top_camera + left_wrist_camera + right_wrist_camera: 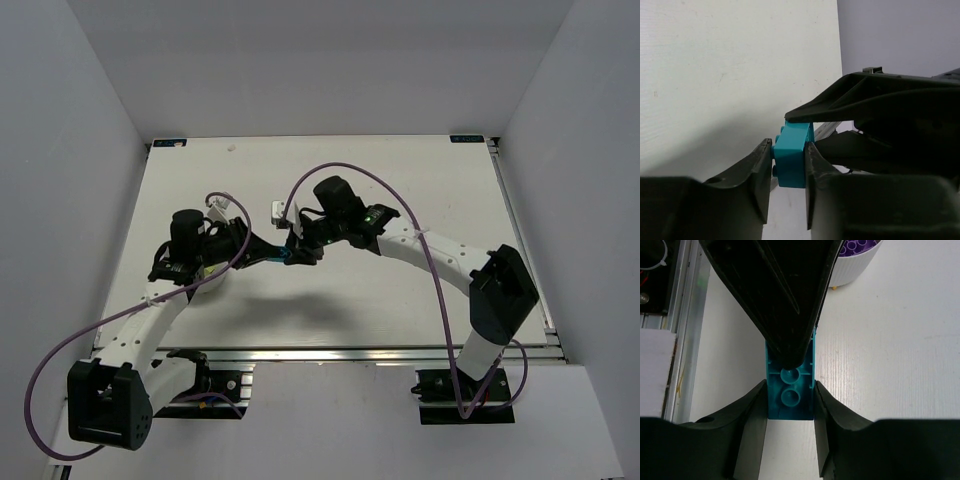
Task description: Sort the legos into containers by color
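Cyan lego [791,159], smooth boxy plastic, gripped by left hand [788,146] and right hand [790,390].

Flat white table [400,300], matte, rectangular, finely grained in the wrist views. Along the near edge, a silver metal rail [350,355]. At each far corner, a small blue tag [168,142]. On the surface, left of centre, one round white bowl [855,270] with a ribbed wall, upright. Just beside its base, a tiny yellow speck [834,287], too small to identify.
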